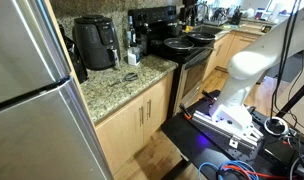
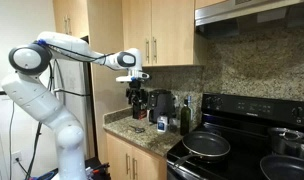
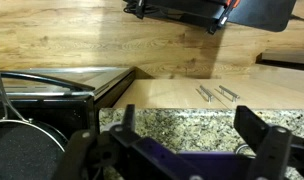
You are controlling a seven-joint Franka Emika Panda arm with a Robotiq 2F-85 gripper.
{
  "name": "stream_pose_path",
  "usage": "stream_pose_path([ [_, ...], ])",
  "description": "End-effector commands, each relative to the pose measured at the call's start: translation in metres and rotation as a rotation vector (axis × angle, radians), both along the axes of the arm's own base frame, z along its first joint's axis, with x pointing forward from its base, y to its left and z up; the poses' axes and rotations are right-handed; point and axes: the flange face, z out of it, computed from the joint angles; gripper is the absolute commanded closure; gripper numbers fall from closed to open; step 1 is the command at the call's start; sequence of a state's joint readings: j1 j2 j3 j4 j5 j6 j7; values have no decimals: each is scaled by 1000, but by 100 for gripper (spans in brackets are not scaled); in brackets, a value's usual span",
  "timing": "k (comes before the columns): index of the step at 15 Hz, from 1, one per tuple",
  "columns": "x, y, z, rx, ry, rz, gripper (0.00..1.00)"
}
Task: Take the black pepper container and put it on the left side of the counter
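The speckled granite counter runs between the fridge and the stove; it also shows in an exterior view and in the wrist view. A small white container with a blue label, likely the pepper, stands toward the counter's back, next to the bottles. My gripper hangs open and empty above the counter's stove-side half, apart from the container. In the wrist view my gripper's fingers frame bare granite, with nothing between them.
A black air fryer stands at the back of the counter, with dark bottles beside it. The black stove carries pans. A steel fridge bounds the counter's other end. Upper cabinets hang above.
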State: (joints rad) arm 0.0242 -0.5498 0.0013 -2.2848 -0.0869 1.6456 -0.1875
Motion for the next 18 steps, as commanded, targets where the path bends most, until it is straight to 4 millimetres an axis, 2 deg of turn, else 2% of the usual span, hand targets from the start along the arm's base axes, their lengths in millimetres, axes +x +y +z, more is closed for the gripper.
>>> stream_pose_path([
  [1, 0, 0, 1, 0, 1, 0, 0],
  [5, 0, 0, 1, 0, 1, 0, 0],
  [7, 20, 31, -1, 8, 10, -8, 0],
  [9, 56, 67, 0, 20, 11, -58, 0],
  [12, 100, 99, 4, 56, 25, -192, 0],
  [15, 150, 111, -2, 69, 49, -363, 0],
  [16, 115, 108, 1, 54, 9, -280, 0],
  [17, 127, 110, -4, 55, 16, -295, 0],
  [18, 130, 109, -8, 53, 24, -295, 0],
])
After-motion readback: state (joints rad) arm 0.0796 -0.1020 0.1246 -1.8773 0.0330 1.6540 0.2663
